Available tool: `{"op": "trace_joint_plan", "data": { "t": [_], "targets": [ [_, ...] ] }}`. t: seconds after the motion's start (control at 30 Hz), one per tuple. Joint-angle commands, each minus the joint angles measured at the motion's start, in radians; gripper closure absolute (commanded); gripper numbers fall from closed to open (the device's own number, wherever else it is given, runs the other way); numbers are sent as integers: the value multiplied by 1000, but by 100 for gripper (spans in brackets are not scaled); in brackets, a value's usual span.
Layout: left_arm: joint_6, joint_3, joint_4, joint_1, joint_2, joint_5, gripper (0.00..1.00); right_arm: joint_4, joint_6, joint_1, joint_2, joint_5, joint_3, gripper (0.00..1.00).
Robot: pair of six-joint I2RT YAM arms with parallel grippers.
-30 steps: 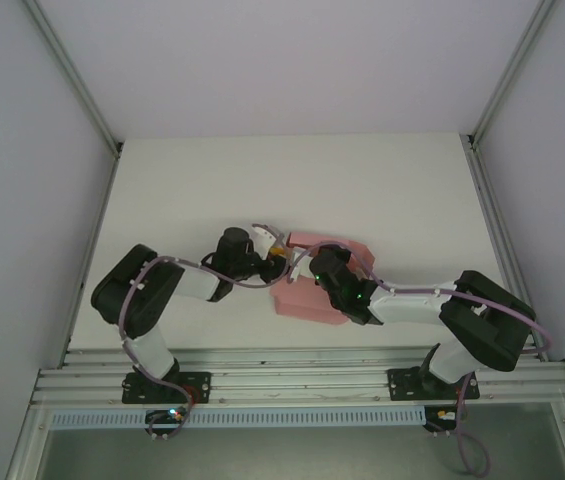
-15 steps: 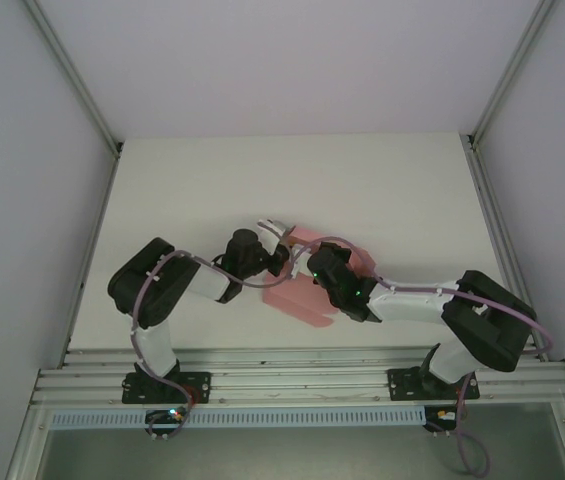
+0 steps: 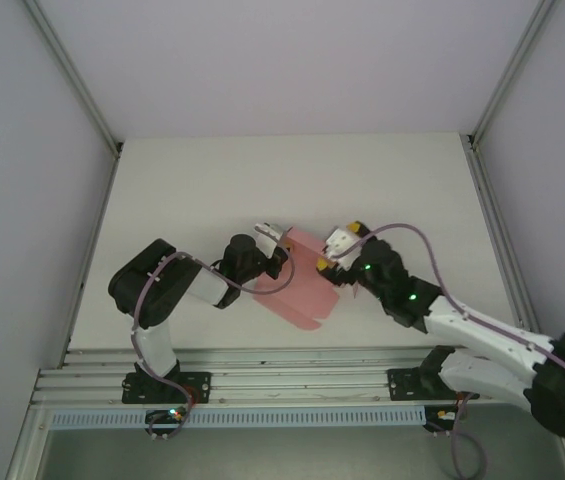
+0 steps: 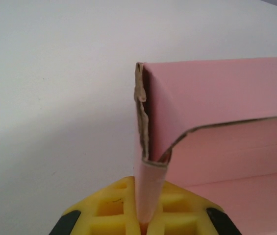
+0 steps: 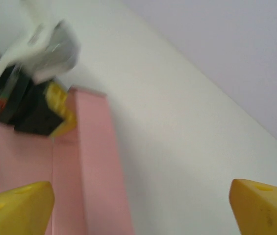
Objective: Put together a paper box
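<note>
The pink paper box (image 3: 302, 285) lies partly folded on the white table (image 3: 382, 180), near the middle front. My left gripper (image 3: 280, 252) is shut on a folded wall at the box's left corner. In the left wrist view the yellow fingers (image 4: 113, 205) pinch that doubled pink flap (image 4: 150, 188), with the paper box's upright wall (image 4: 216, 98) stretching to the right. My right gripper (image 3: 334, 250) stands open just right of the box, holding nothing. Its yellow fingertips (image 5: 15, 205) sit far apart in the right wrist view, with the paper box's edge (image 5: 91, 161) at the left.
Metal frame rails (image 3: 302, 375) run along the table's near edge, and upright posts (image 3: 492, 200) stand at the sides. Grey walls enclose the table. Bare white tabletop lies behind and to the right of the box.
My right gripper has let go of the box, opened wide and risen. My left gripper closed on the box's left flap and still holds it.
</note>
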Motion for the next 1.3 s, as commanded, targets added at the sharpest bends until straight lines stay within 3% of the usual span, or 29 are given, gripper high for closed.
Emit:
{"op": "trace_joint_plan", "data": {
  "t": [0.0,0.17,0.43,0.57,0.67,0.77,0.8,0.87,1.07,1.13,1.27],
  "targets": [
    [21,-8,34,-5,-26,54,100,-34,261,-94,-40,-171,18,4],
    [25,-4,63,-12,-7,89,100,-220,421,-164,121,-192,207,6],
    [52,10,50,-28,22,49,100,-299,386,-165,487,-269,437,13],
    [61,20,31,-35,36,46,100,-321,382,-164,594,-321,484,19],
    [69,23,34,-40,49,41,100,-360,384,-164,657,-352,521,31],
    [67,26,32,-39,52,35,100,-379,392,-164,697,-387,532,34],
    [63,28,30,-42,52,31,99,-380,396,-164,706,-395,528,35],
    [57,39,18,-42,51,31,83,-379,403,-163,722,-395,517,37],
    [56,102,-8,-42,60,42,74,-395,423,-164,756,-394,504,39],
    [58,123,-8,-43,71,35,77,-388,430,-165,755,-394,500,40],
    [77,148,-28,-45,83,-2,99,-390,442,-170,750,-376,499,40]
  ]
}}
